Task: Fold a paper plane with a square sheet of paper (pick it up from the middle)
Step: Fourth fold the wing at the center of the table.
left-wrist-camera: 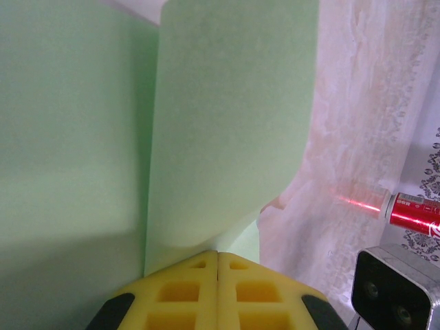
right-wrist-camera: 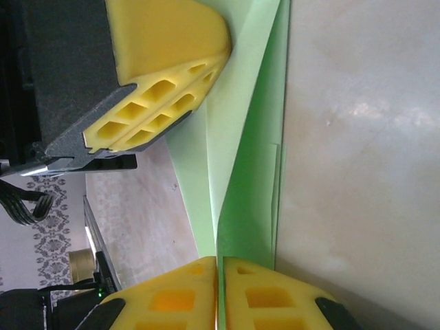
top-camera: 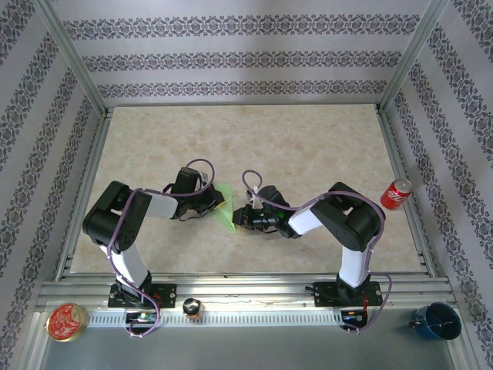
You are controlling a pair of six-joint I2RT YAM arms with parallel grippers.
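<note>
Pale-green folded paper [top-camera: 225,210], long axis near-far, narrow tip pointing nearward

The sheet of paper [left-wrist-camera: 227,124] looks thin and matt, the can [top-camera: 396,194] glossy metal, the table [top-camera: 308,146] smooth and marbled.

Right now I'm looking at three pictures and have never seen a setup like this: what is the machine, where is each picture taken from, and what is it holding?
The machine is two robot arms, a left arm and a right arm, bolted at the near edge of a table. The wide picture comes from a fixed camera above and behind them. The other two come from a camera on each wrist, looking along that arm's own yellow fingers. The left tool is shut on, and the right tool slightly open around, one pale-green sheet of paper, partly folded, between them. A red can sits by the table's right edge.
</note>
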